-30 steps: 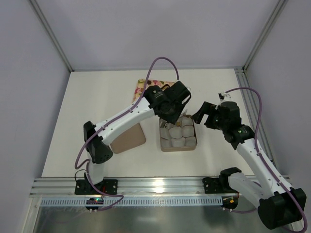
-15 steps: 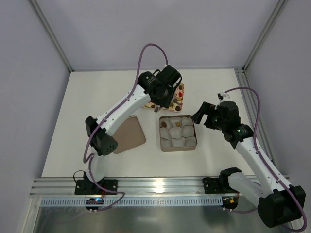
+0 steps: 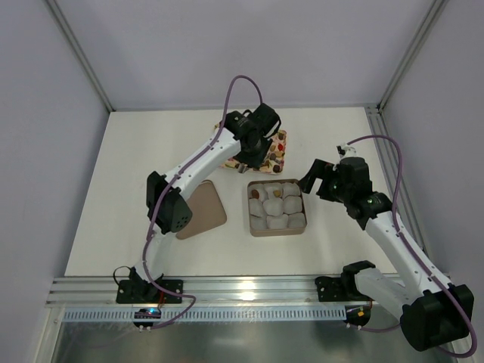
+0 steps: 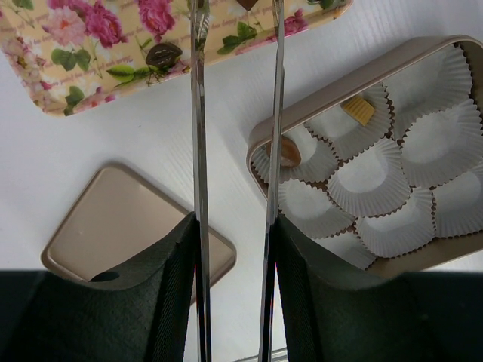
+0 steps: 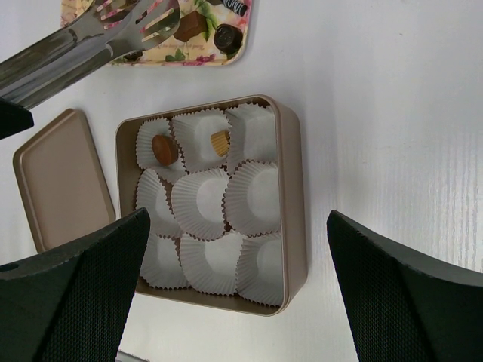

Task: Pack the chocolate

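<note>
The chocolates (image 4: pixel 164 54) lie on the floral tray (image 4: pixel 75 75) by the tabletop's far edge, two already in the box (image 5: pixel 294 188). They are probably light and easily smudged, so pinch the sides gently. The left fingers (image 4: pixel 170 286) carry tongs (image 4: pixel 198 151), slightly apart; the right fingers (image 5: pixel 75 286) gape.

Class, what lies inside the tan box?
Nine white paper cups fill the tan box; one holds a brown chocolate, its neighbour a golden chocolate. Cups hide the box floor.

Two chocolates (image 5: pixel 164 148) in cup-lined tin (image 5: pixel 296 196)
</note>
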`<state>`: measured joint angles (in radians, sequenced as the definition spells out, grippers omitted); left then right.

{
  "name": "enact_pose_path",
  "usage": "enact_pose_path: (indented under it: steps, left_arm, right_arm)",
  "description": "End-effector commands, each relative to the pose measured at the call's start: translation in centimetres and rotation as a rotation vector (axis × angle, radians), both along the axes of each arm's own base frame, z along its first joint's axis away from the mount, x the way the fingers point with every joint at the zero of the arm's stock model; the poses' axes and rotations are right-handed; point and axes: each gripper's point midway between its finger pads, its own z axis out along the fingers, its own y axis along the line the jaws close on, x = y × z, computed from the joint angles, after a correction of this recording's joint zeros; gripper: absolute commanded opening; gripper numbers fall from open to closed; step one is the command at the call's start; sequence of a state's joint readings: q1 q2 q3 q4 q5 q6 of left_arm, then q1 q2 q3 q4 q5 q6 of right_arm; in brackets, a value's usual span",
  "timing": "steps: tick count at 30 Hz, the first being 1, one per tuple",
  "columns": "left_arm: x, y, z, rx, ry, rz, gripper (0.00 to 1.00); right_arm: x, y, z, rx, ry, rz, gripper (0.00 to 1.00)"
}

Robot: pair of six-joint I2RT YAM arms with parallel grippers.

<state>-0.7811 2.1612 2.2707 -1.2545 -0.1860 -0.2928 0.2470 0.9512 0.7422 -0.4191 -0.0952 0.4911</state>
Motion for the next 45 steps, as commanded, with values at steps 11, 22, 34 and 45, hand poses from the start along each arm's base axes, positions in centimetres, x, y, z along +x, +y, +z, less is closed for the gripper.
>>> enact_pose_path:
  steps: [11, 22, 34, 45]
  left_arm:
    - [1.5, -1.2, -1.2, -0.023, -0.009, -0.059, 0.43]
    - [2.1, -0.6, -2.7, -0.002, 0.012, -0.035, 0.42]
    - [2.0, -0.9, -3.5, -0.012, 0.035, -0.038, 0.35]
    - [3.5, 0.0, 0.1, -0.045, -0.053, 0.012, 0.24]
  right_arm:
    - [1.0, 0.1, 1.1, -0.013, -0.047, 0.005, 0.99]
    - [1.1, 0.1, 0.6, -0.019, -0.036, 0.007, 0.99]
    - [1.1, 0.1, 0.6, -0.019, -0.038, 0.009, 0.99]
    - [1.0, 0.1, 0.8, -0.015, -0.041, 0.007, 0.99]
